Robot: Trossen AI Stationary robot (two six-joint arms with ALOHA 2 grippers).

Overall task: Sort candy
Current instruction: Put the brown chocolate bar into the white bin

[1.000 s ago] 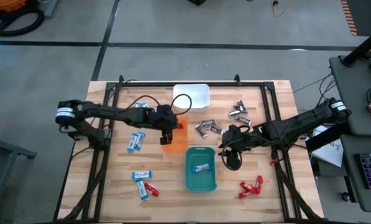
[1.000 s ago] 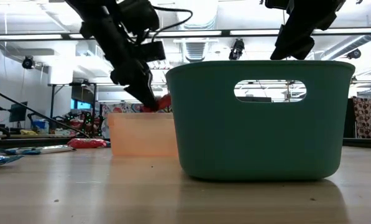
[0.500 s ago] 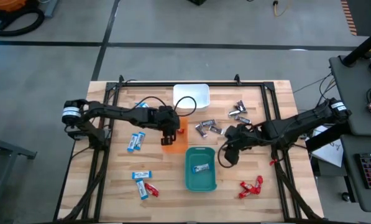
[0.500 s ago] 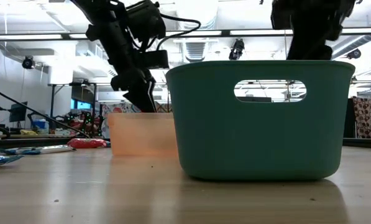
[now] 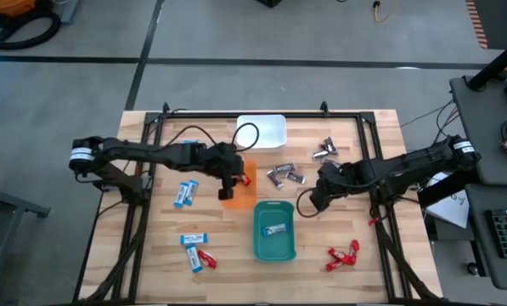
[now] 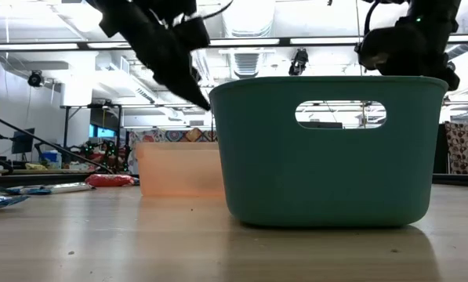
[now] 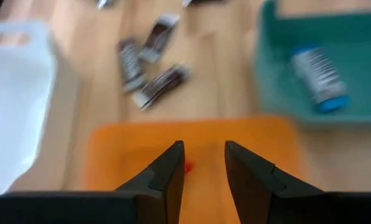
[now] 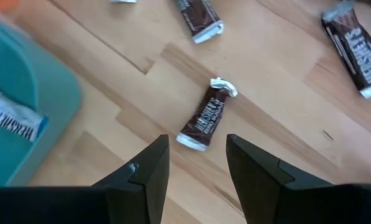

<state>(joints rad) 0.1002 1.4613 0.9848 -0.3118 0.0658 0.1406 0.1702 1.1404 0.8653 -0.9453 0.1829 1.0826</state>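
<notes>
Sorting is barely begun. One red candy (image 5: 245,179) lies in the orange tray (image 5: 238,201) and one blue candy (image 5: 275,229) in the teal tray (image 5: 274,252); the white tray (image 5: 263,129) looks empty. On the table (image 5: 151,255) remain about five blue, roughly seven brown (image 8: 205,121) and several red. Left gripper (image 7: 204,163) over the orange tray and right gripper (image 8: 197,163) over a brown candy are both apart, empty.

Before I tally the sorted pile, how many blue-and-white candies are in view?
6: one in the teal tray; two side by side left of the orange tray; one near the front left with another just below it; one partly hidden behind the left arm. More may be hidden under the arms.
</notes>
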